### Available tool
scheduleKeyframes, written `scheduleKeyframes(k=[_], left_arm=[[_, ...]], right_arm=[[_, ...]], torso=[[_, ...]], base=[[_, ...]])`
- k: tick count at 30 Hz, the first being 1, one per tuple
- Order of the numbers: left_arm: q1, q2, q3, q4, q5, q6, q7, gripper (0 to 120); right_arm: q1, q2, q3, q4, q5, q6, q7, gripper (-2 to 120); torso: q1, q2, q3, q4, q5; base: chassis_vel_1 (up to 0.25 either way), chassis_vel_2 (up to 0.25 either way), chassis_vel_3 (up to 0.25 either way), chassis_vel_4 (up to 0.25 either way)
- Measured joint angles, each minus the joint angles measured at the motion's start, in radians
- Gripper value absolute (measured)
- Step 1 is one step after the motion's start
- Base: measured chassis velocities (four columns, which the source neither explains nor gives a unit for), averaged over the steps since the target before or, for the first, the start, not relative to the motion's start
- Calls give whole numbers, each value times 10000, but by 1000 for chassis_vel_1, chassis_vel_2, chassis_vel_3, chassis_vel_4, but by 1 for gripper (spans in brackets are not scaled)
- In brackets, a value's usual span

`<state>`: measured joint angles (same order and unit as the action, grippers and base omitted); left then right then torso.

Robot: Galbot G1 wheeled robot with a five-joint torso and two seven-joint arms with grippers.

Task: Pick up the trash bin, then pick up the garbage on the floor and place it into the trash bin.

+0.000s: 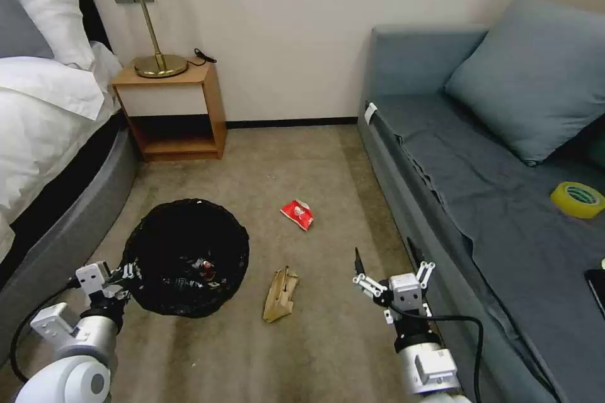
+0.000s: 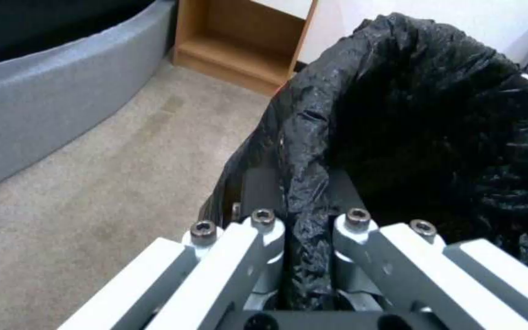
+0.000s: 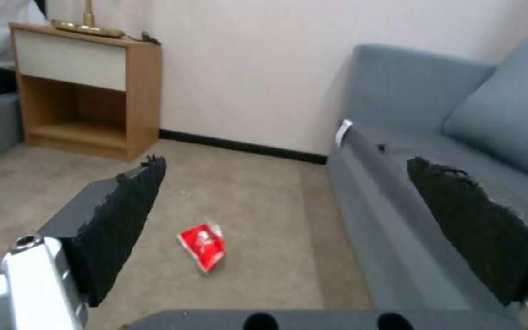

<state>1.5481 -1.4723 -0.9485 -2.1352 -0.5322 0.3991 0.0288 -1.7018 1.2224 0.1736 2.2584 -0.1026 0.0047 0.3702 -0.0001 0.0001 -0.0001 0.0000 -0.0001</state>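
Your left gripper (image 2: 305,229) has its jaws closed tight on the folded black liner at the rim of the trash bin (image 1: 186,255). From what you can see, the hold may be mostly on plastic, so the bag could slip or pull off the rim, and the trash bin could tilt or drop.

Take the trash bin as your landmark. The crumpled brown paper bag (image 1: 281,295) lies on the carpet (image 1: 328,352) just beside it, on the sofa (image 1: 479,201) side. The red-and-white packet (image 1: 297,213) lies a little beyond that, nearer the far wall. Some litter already sits inside the liner.

Your right gripper (image 1: 392,277) hovers above the carpet, on the far side of the brown bag from the trash bin, close along the sofa front. Its jaws are wide apart and empty, and it points forward toward the packet. A careless descent could brush the sofa edge.
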Motion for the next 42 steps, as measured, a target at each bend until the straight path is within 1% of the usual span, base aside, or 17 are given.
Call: scheduleKeyframes(k=[6, 25, 42], left_arm=[[-53, 90, -75, 147, -95, -32, 9, 4], [-87, 94, -146, 290, -122, -146, 28, 4], [-7, 53, -530, 370, -100, -230, 62, 4]], right_arm=[[73, 47, -117, -23, 343, -34, -23, 100], [121, 62, 44, -208, 339, 101, -189, 100], [203, -1, -69, -354, 360, 282, -422, 100]], torso=[[0, -1, 0, 0, 0], [1, -1, 0, 0, 2], [1, -1, 1, 0, 1]], base=[[0, 0, 0, 0], [0, 0, 0, 0], [0, 0, 0, 0]])
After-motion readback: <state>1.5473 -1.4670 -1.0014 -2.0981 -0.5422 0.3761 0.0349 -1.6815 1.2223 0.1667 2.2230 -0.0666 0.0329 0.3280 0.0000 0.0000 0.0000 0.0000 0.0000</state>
